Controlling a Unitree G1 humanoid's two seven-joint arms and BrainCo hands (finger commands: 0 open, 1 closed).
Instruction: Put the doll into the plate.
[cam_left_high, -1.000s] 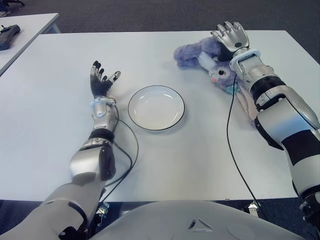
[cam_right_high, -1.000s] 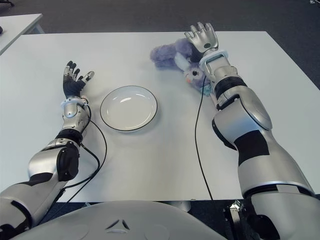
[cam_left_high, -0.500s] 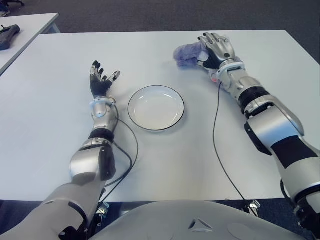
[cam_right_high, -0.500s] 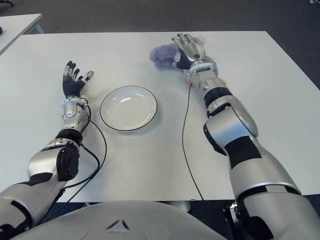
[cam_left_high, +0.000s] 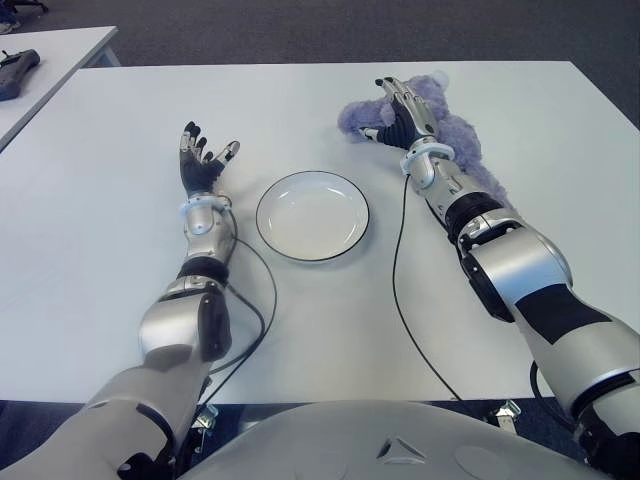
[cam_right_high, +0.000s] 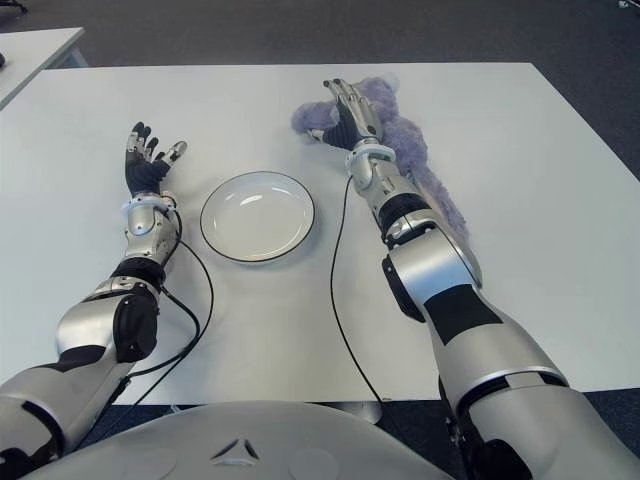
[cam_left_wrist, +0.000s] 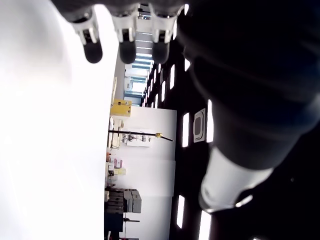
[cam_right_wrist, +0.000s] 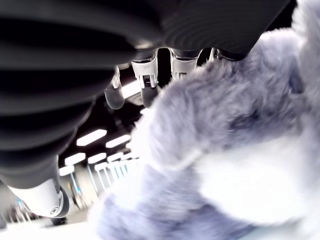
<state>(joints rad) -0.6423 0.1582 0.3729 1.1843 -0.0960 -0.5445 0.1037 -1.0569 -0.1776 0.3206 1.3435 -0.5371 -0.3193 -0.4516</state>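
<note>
The doll (cam_left_high: 455, 135) is a fluffy purple plush lying on the white table (cam_left_high: 100, 220), behind and to the right of the plate. My right hand (cam_left_high: 394, 106) is turned on edge against the doll's left end, palm pressed into the fur. Up close in the right wrist view its fingers (cam_right_wrist: 150, 82) reach out fairly straight over the fur (cam_right_wrist: 225, 125), and the thumb stands apart. The white plate (cam_left_high: 312, 215) with a dark rim holds nothing and sits mid-table. My left hand (cam_left_high: 203, 160) shows left of the plate with its fingers spread.
A black cable (cam_left_high: 400, 290) runs from my right wrist toward the table's front edge, and another loops by my left forearm. A second table (cam_left_high: 55, 55) with a dark object (cam_left_high: 18, 70) stands at the far left. Dark floor lies beyond the far edge.
My right hand swung left and rolled from palm-down onto its edge, ending against the doll's left end. The doll now lies to the right of that forearm. The left hand stayed put.
</note>
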